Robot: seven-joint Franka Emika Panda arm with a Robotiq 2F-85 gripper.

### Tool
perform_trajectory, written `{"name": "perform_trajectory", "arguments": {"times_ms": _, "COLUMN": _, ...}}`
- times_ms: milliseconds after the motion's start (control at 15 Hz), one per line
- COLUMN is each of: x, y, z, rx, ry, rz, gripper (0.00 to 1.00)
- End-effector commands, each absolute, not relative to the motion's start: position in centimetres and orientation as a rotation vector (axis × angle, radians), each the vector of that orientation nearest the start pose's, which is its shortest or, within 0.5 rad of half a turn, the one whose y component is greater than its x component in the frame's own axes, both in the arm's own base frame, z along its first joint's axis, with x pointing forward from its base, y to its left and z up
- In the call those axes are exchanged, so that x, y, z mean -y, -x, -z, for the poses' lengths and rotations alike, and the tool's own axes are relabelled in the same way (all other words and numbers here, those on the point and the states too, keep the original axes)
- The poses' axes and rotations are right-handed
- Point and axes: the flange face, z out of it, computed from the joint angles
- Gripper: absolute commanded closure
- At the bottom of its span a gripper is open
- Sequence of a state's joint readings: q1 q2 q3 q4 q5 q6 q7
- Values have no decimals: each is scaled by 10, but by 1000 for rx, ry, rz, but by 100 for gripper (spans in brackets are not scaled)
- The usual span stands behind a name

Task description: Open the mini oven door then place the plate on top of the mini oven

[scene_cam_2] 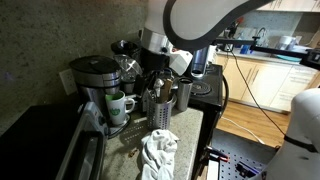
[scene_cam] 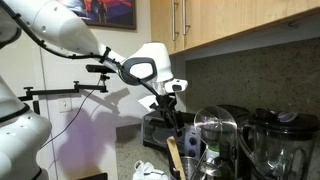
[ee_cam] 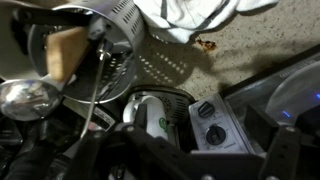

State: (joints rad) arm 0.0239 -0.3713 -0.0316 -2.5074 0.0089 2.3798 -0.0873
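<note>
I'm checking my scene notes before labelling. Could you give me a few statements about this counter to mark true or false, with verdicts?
1. A white cloth lies on the counter. True.
2. A wooden spatula stands in the metal utensil holder. True.
3. The gripper grips a plate. False: it is open and holds nothing.
4. The mug is red. False: it is white with a green mark.

Mini oven [scene_cam_2: 209, 94] partly hidden behind arm; wrist view blurred.
</note>
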Motion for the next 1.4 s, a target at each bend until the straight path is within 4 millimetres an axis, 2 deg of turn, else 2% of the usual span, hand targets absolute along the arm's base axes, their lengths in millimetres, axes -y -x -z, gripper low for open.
{"name": "perform_trajectory", "arguments": {"times_ms": 0, "x": -37, "y": -461, "z": -442, "rx": -45, "ry": 3030, "rz": 458, "gripper": 0}}
{"name": "perform_trajectory", "arguments": {"times_ms": 267, "x": -84, "y": -469, "z": -428, "rx": -236, "ry": 2974, "rz": 502, "gripper": 0}}
{"name": "perform_trajectory", "arguments": {"times_ms": 467, "x": -106, "y": -463, "z": -413, "rx": -324, "ry": 2961, "rz": 473, "gripper": 0}}
{"name": "perform_trajectory", "arguments": {"times_ms": 867, "x": -114, "y": -462, "z": -396, "rx": -509, "ry": 2892, "rz": 433, "gripper": 0}}
{"name": "perform_trajectory", "arguments": {"times_ms": 1333, "x": -129, "y": -464, "z": -367, "rx": -569, "ry": 2813, "rz": 473, "gripper": 0}}
